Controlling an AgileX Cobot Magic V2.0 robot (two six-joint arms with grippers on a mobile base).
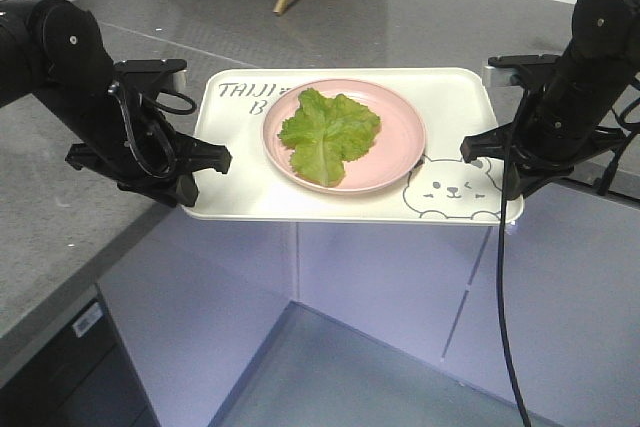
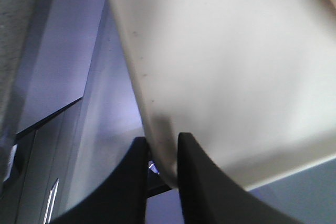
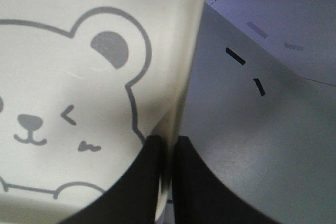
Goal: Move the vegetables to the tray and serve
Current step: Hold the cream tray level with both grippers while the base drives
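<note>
Closest to the lens, in both wrist views: black fingers (image 2: 194, 182) pinched on a thin cream rim. Left gripper (image 2: 160, 142) clenched on the edge of the large cream-white rectangular plastic tray (image 2: 220, 77), with the rim wedged between its two fingers. Right gripper (image 3: 167, 142) clamped the same way on the opposite edge, just beside the winking grey bear face (image 3: 63, 103).

From the front: left gripper at the tray's 9 o'clock edge, right gripper at 3 o'clock. Round pink plate (image 1: 400, 112) at the tray's centre, carrying the crinkled bright green lettuce leaf (image 1: 328, 132), wholly inside the plate's rim. Grey "TAIJI" lettering (image 1: 245, 92) toward 11 o'clock, bear toward 5 o'clock. Tray apparently raised, hanging over pale lavender cabinet fronts (image 1: 380, 287), with speckled grey countertop (image 1: 60, 207) off at 9 o'clock.

Transfer judged done; serving carry in hand. For a clean carry:
- Move both arms at one pace and one height, to avoid twisting the rim out of either pinch.
- Hold the tray level, as the plate is probably loose on the smooth surface and apt to slide.
- Neither press the edges inward nor pull them apart.
- Start and stop gently.
- Set the tray down flat before letting go.
</note>
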